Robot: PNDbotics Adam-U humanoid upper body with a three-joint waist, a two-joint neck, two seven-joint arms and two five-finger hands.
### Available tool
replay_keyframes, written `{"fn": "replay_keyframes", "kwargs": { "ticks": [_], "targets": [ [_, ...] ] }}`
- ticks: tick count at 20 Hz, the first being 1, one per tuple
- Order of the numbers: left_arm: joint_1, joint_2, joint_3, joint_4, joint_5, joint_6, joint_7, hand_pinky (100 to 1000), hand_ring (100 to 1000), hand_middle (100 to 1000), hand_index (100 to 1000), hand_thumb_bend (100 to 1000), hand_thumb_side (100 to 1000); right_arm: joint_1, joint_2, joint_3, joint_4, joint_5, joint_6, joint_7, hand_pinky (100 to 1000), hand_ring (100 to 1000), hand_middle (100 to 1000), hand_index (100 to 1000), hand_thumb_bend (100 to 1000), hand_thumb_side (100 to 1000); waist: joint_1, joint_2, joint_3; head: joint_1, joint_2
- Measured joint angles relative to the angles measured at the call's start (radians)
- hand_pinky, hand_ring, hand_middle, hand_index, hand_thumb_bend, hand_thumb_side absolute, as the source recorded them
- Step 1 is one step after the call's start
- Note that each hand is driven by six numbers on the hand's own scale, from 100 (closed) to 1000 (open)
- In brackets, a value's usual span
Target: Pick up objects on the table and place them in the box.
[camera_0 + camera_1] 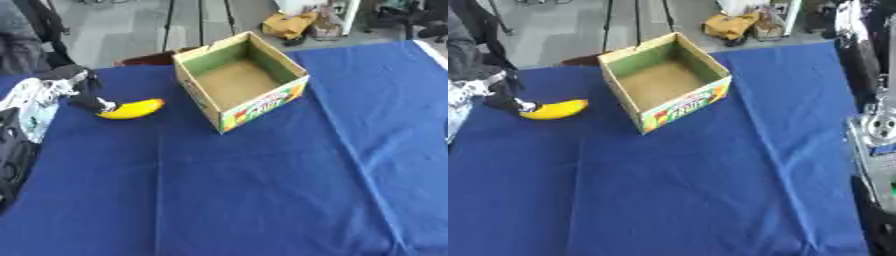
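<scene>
One banana [131, 109] lies on the blue tablecloth [245, 190], left of the open cardboard box [241, 80], which holds nothing visible. The left hand [83, 92] touches the banana's left end; whether its fingers are apart or together cannot be told. Right hand unseen.

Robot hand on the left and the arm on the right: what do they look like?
The left robot hand is black with a pale tip, below a forearm wrapped in white, black-patterned covering. The right arm shows in the right eye view as silver-grey metal with a round joint and a small blue marking; its hand is not visible.
</scene>
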Motion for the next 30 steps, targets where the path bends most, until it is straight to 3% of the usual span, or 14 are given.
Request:
{"fn": "replay_keyframes", "kwargs": {
  "ticks": [30],
  "targets": [
    [0.018, -0.016, -0.007, 0.018, 0.003, -0.089, 0.06, 763, 676, 628, 746, 400, 470, -0.009, 0.0, 0.001, 0.005, -0.01, -0.007, 0.012, 541, 625, 645, 782, 100, 720, 0.014, 0.025, -0.036, 0.004, -0.017]
  ]
}}
